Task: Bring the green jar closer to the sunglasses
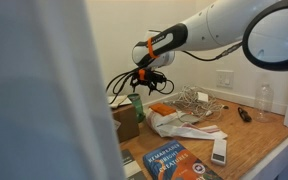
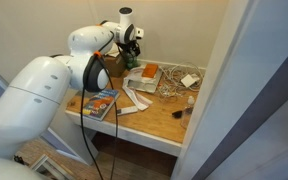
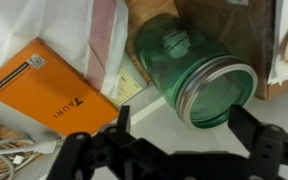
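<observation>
Wrist view: the gripper [image 3: 180, 128] hovered over the green jar [image 3: 184, 60], its jaws released, spread wide and empty, with the jar at their 12 o'clock. An orange box [image 3: 54, 90] lay at the jar's 9 o'clock. In an exterior view, the jar stood on the wooden surface [image 1: 259, 135]; the sunglasses [image 1: 243, 114] lay well apart at its 3 o'clock.

The light wooden table [image 1: 264, 135] before you carried a translucent green jar [image 1: 137, 108] beside a brown cardboard box [image 1: 124, 124], crumpled white paper [image 1: 182, 124], a tangle of pale cords [image 1: 194, 99], a flat white remote [image 1: 220, 151], a colourful book [image 1: 172, 163] and, well apart from the jar, small black folded sunglasses [image 1: 243, 114].
</observation>
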Tool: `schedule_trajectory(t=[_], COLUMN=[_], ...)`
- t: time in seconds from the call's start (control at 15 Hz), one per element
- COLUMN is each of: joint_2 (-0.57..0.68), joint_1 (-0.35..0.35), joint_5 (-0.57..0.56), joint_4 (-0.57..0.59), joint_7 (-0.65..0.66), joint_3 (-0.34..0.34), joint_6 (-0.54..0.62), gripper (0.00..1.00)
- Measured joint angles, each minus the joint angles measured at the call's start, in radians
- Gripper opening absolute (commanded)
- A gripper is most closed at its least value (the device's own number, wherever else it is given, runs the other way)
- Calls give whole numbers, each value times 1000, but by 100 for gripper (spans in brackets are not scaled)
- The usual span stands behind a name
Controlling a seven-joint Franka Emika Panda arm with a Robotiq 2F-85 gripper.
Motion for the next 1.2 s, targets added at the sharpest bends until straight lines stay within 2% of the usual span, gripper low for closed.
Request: schedule_trajectory(t=[0.33, 0.4, 0.6, 0.67, 1.0, 1.07, 1.13, 1.2], joint_2=[60, 68, 83, 83, 83, 83, 83, 83], joint_1=[1, 1, 2, 2, 1, 1, 1, 1], joint_5=[0, 0, 0, 0, 0, 0, 0, 0], joint_4=[46, 53, 64, 65, 79, 81, 83, 85], joint_7=[-7, -8, -9, -9, -9, -8, -8, -8], joint_3=[20, 24, 31, 31, 31, 31, 31, 31], joint_6=[16, 16, 16, 16, 16, 16, 16, 16], gripper=[98, 80, 66, 58, 31, 19, 17, 18])
